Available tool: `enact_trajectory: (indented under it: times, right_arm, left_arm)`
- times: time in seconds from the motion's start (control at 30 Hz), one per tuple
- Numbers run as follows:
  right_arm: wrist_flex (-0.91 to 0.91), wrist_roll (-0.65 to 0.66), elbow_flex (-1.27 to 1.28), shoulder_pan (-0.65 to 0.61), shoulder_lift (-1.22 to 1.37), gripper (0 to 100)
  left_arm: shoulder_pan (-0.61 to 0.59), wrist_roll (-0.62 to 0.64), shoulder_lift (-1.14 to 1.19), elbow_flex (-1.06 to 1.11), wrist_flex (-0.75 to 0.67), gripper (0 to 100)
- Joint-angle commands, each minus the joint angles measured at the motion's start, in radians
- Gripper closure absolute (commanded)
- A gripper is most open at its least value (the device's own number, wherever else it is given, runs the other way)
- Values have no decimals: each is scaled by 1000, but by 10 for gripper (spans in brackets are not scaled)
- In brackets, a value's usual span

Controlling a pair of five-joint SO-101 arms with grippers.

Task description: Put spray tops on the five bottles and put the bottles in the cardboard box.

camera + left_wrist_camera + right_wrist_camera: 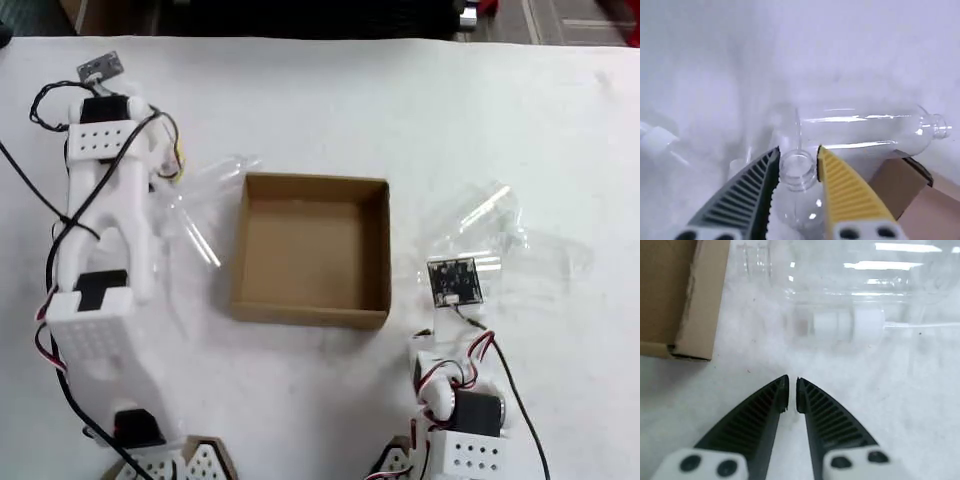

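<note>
**Left fingers clamp a bottle neck; right fingers nearly shut on nothing**

The left gripper point(798, 150) has its grey and yellow fingers closed on the open neck of a clear bottle point(799, 175). The body of this bottle runs back under the fingers and is cut off. Just past the fingertips a second bottle point(865, 132) lies on its side, its outline hard to trace against the white table point(850, 45). Off to the grey finger's side sits a blurred white top point(657, 140). On the yellow finger's side is a corner of the cardboard box point(900, 185).

The right gripper point(792, 380) points down at the table with only a thin slit between its black fingers, and it holds nothing. Beyond the tips lies a white spray top point(840, 325) with its thin tube. Farther off are clear bottles point(865, 270) whose number I cannot tell.

From above, the left arm point(100, 230) stretches long beside the box, hiding its fingers. The right arm point(455, 400) is folded short.
</note>
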Motion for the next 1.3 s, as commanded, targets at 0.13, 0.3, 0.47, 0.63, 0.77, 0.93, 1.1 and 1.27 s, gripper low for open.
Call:
enact_trajectory:
  times: [0.13, 0.3, 0.47, 0.63, 0.77, 0.93, 1.1, 1.27]
  right_arm:
    - [7, 11, 9, 8, 1, 981]
    - [7, 11, 9, 8, 1, 981]
    - [7, 11, 9, 8, 1, 981]
    - [7, 11, 9, 8, 1, 981]
    - [7, 11, 9, 8, 1, 981]
    - [7, 11, 9, 8, 1, 981]
    - [7, 11, 9, 8, 1, 981]
    - [7, 11, 9, 10, 1, 981]
  left_arm:
    - [58, -5, -59, -101, 75, 928]
    - [140, -8, -127, -241, 212, 928]
    - [206, -120, -199, -308, 269, 928]
    - [209, -150, -283, -313, 264, 928]
    - [211, -170, -380, -307, 269, 928]
    - [266, -279, -516, -307, 259, 928]
    - [381, -373, -558, -304, 176, 928]
    - [481, -414, -555, -282, 167, 928]
